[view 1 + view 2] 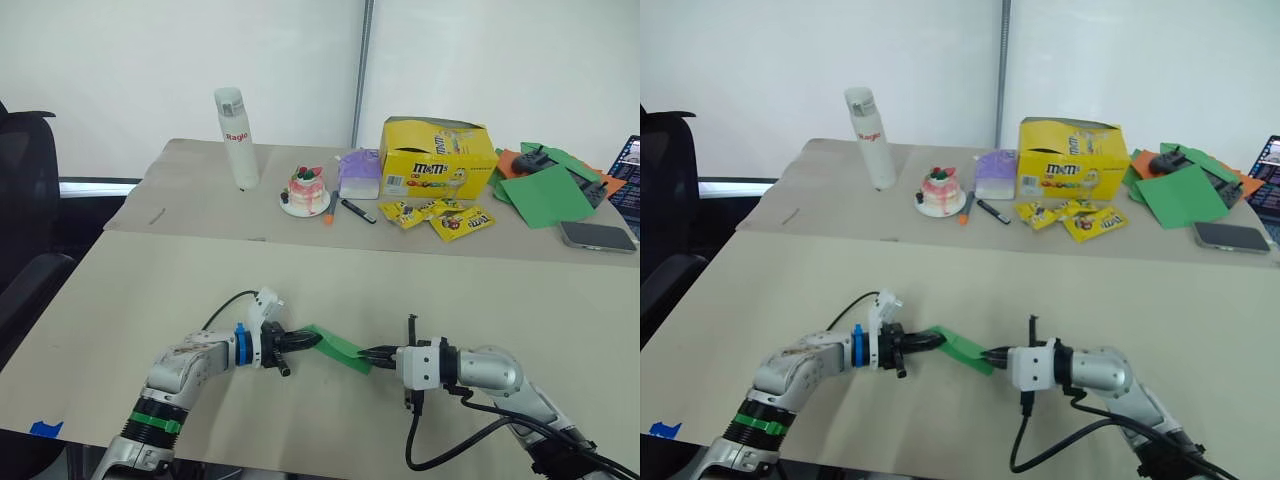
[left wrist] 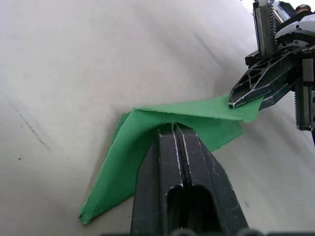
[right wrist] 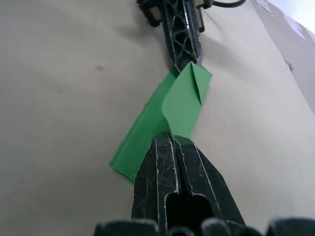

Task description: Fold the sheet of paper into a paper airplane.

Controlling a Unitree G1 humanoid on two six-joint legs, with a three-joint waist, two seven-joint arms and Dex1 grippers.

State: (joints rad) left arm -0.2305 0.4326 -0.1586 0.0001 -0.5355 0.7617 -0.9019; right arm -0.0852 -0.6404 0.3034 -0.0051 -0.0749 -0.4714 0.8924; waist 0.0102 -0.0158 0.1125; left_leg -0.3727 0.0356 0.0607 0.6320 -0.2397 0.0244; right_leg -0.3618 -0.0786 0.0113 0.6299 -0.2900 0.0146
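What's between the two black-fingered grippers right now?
Just the folded bright green sheet of paper, spanning from the left gripper to the right gripper, both pinching it; seen in the eye views.

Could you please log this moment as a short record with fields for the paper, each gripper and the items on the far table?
paper: sheet of paper, bright green, folded, held between the two grippers just above the near table
left gripper: jaws shut on one end of the paper
right gripper: jaws shut on the opposite end
far table: white bottle, small cake on a plate, yellow candy box, candy packets, larger green sheets, phone
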